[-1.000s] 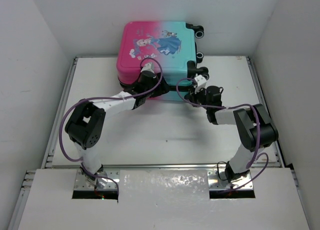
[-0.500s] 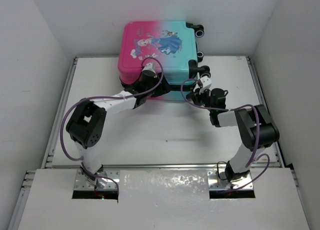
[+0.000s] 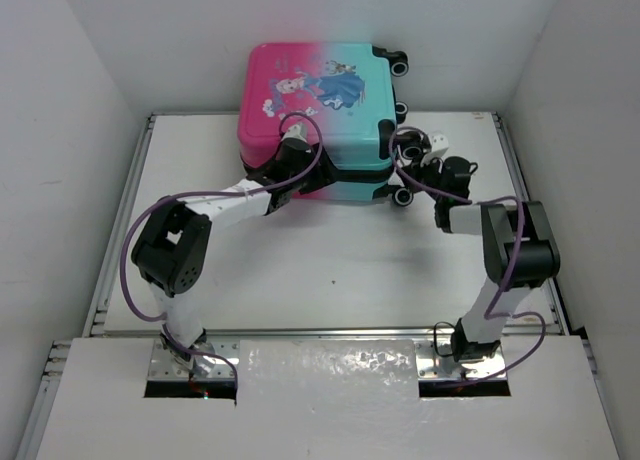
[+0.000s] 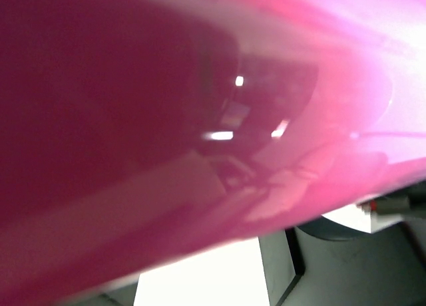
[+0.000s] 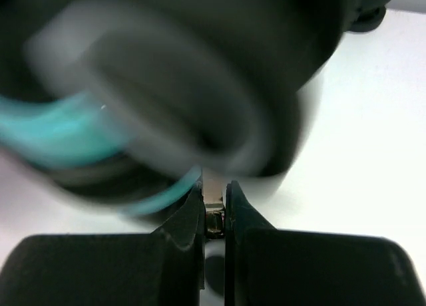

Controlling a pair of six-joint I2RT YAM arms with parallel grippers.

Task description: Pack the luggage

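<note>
While the left gripper [image 3: 288, 145] is pressing against the pink front edge of the luggage [image 3: 320, 90], the right gripper [image 5: 214, 190] is travelling round the near right corner. A second ago it was sitting at the front seam under the teal half. Now it is lying along the right side, close to the wheels, and its forearm is swinging outward with it. The luggage is shifting slightly to the right under the pull.

The luggage is lying flat at the far edge of the table [image 3: 330, 270], against the back wall. Its picture side is facing up, its wheels are pointing right, and its lid is resting down on the base.

In the right wrist view the jaws are pressed together and are pinching a small metal tab [image 5: 213, 219]. A blurred black wheel [image 5: 193, 100] is filling the space just beyond the fingertips.

The left wrist view is showing mostly pink shell. The fingers are hidden, so whether they are spread or closed cannot be told.

Judgement: the tab is probably the zip pull, and the sweep round the corner suggests the zip is being drawn along the seam. That would put the task in its closing stage, with the rest of the seam still to run. What is inside is not showing. The sideways creep indicates that the left arm is needed as a brace.
</note>
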